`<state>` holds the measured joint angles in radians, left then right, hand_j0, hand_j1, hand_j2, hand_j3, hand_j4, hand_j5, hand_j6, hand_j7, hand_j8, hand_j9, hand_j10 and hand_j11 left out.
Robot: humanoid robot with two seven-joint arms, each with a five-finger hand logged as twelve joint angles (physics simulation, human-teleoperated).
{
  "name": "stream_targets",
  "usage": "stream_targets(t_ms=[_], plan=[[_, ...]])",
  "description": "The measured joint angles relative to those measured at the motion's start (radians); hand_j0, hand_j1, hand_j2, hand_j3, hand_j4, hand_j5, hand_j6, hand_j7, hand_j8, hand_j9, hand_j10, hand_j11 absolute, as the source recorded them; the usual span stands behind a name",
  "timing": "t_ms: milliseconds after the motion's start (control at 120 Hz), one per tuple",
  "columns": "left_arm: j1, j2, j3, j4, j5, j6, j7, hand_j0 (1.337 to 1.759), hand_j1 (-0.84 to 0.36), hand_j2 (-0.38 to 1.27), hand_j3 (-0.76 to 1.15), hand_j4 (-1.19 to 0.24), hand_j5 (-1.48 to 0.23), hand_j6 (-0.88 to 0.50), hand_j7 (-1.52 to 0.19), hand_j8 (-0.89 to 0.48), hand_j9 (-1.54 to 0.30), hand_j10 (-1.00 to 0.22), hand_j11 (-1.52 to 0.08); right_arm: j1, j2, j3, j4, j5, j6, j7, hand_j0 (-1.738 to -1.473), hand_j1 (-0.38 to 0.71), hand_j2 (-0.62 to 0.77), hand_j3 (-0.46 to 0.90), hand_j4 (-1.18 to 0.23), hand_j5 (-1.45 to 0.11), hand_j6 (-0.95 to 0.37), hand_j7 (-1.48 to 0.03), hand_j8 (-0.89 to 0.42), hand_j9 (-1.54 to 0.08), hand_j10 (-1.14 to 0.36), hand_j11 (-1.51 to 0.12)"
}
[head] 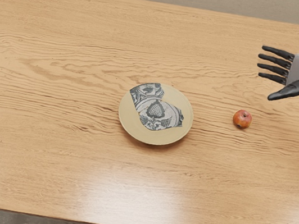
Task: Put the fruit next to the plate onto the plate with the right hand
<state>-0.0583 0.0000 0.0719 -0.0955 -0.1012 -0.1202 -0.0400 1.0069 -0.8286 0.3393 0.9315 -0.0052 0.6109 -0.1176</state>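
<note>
tan plate (151, 137) with a grey, perhaps floral print, red-orange fruit (242, 119), light wood-grain table (63, 47).

glossy wood table (47, 147), matt patterned plate (178, 129), smooth apple (242, 119)

A small round apple (242, 119), red with a paler yellowish patch, rests well apart from and to the right of a round beige plate (160, 136), which lies flat and carries an irregular, shard-shaped blue-grey ornamental pattern across its upper middle.
</note>
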Motion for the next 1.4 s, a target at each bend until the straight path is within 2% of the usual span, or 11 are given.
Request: stream_targets(t_ms=[83, 158, 233, 367, 550, 625, 808, 992, 1058, 1183, 1400], plan=[[0.0, 0.0, 0.0, 0.0, 0.0, 0.0, 0.0, 1.658, 0.07, 0.05, 0.0, -0.23, -0.3, -0.23, -0.3, -0.23, -0.3, -0.23, -0.3, 0.0, 0.0, 0.003, 0.013, -0.005, 0.0, -0.018, -1.658, -0.31, -0.01, 0.0, -0.04, -0.05, -0.03, -0.05, -0.03, -0.05, -0.03, -0.05], [0.0, 0.0, 0.0, 0.0, 0.0, 0.0, 0.0, 1.658, 0.07, 0.05, 0.0, -0.23, -0.3, -0.23, -0.3, -0.23, -0.3, -0.23, -0.3, 0.006, -0.001, 0.011, 0.03, -0.008, 0.0, -0.08, -1.658, -0.31, -0.01, 0.0, -0.04, -0.05, -0.03, -0.05, -0.03, -0.05, -0.04, -0.05], [0.0, 0.0, 0.0, 0.0, 0.0, 0.0, 0.0, 1.658, 0.07, 0.05, 0.0, -0.23, -0.3, -0.23, -0.3, -0.23, -0.3, -0.23, -0.3, 0.012, -0.009, 0.051, 0.043, -0.03, 0.0, -0.118, -1.658, -0.31, -0.01, 0.0, -0.04, -0.05, -0.03, -0.05, -0.04, -0.05, -0.04, -0.05], [0.0, 0.0, 0.0, 0.0, 0.0, 0.0, 0.0, 1.658, 0.07, 0.05, 0.0, -0.23, -0.3, -0.23, -0.3, -0.23, -0.3, -0.23, -0.3, 0.036, -0.02, 0.123, 0.104, -0.191, 0.0, -0.144, -1.658, -0.31, -0.01, 0.0, -0.04, -0.05, -0.04, -0.05, -0.04, -0.05, -0.04, -0.05], [0.0, 0.0, 0.0, 0.0, 0.0, 0.0, 0.0, 1.658, 0.07, 0.05, 0.0, -0.23, -0.3, -0.23, -0.3, -0.23, -0.3, -0.23, -0.3, 0.061, -0.049, 0.146, 0.332, -0.543, -0.03, -0.158, -1.658, -0.31, -0.01, 0.0, -0.04, -0.05, -0.04, -0.05, -0.04, -0.05, -0.04, -0.05], [0.0, 0.0, 0.0, 0.0, 0.0, 0.0, 0.0, 1.658, 0.07, 0.05, 0.0, -0.23, -0.3, -0.23, -0.3, -0.23, -0.3, -0.23, -0.3, 0.06, -0.053, 0.129, 0.404, -0.655, -0.121, -0.187, -1.658, -0.3, -0.01, 0.0, -0.04, -0.05, -0.04, -0.05, -0.04, -0.05, -0.04, -0.05], [0.0, 0.0, 0.0, 0.0, 0.0, 0.0, 0.0, 1.658, 0.07, 0.05, 0.0, -0.23, -0.3, -0.23, -0.3, -0.23, -0.3, -0.23, -0.3, 0.059, -0.046, 0.054, 0.53, -0.765, -0.382, -0.338, -1.658, -0.3, -0.01, 0.0, -0.04, -0.05, -0.04, -0.05, -0.04, -0.05, -0.04, -0.05], [0.0, 0.0, 0.0, 0.0, 0.0, 0.0, 0.0, 1.658, 0.07, 0.05, 0.0, -0.23, -0.3, -0.23, -0.3, -0.23, -0.3, -0.23, -0.3, 0.063, -0.013, 0.001, 0.564, -0.786, -0.488, -0.44, -1.658, -0.29, -0.01, 0.0, -0.05, -0.06, -0.05, -0.06, -0.05, -0.06, -0.05, -0.06], [0.0, 0.0, 0.0, 0.0, 0.0, 0.0, 0.0, 1.658, 0.07, 0.05, 0.0, -0.23, -0.3, -0.23, -0.3, -0.23, -0.3, -0.23, -0.3, 0.065, 0.017, -0.014, 0.567, -0.797, -0.52, -0.465, -1.658, -0.26, -0.01, 0.0, -0.08, -0.1, -0.08, -0.1, -0.08, -0.1, -0.08, -0.1], [0.0, 0.0, 0.0, 0.0, 0.0, 0.0, 0.0, 1.658, 0.07, 0.05, 0.0, -0.23, -0.3, -0.23, -0.3, -0.23, -0.3, -0.23, -0.3, 0.063, 0.058, -0.033, 0.57, -0.855, -0.602, -0.485, -1.658, -0.19, -0.02, 0.0, -0.14, -0.17, -0.14, -0.17, -0.14, -0.17, -0.13, -0.17], [0.0, 0.0, 0.0, 0.0, 0.0, 0.0, 0.0, 1.658, 0.07, 0.05, 0.0, -0.23, -0.3, -0.23, -0.3, -0.23, -0.3, -0.23, -0.3, 0.07, 0.117, -0.123, 0.572, -0.935, -0.743, -0.492, -1.658, -0.13, -0.03, 0.0, -0.18, -0.24, -0.19, -0.23, -0.19, -0.24, -0.18, -0.23]])
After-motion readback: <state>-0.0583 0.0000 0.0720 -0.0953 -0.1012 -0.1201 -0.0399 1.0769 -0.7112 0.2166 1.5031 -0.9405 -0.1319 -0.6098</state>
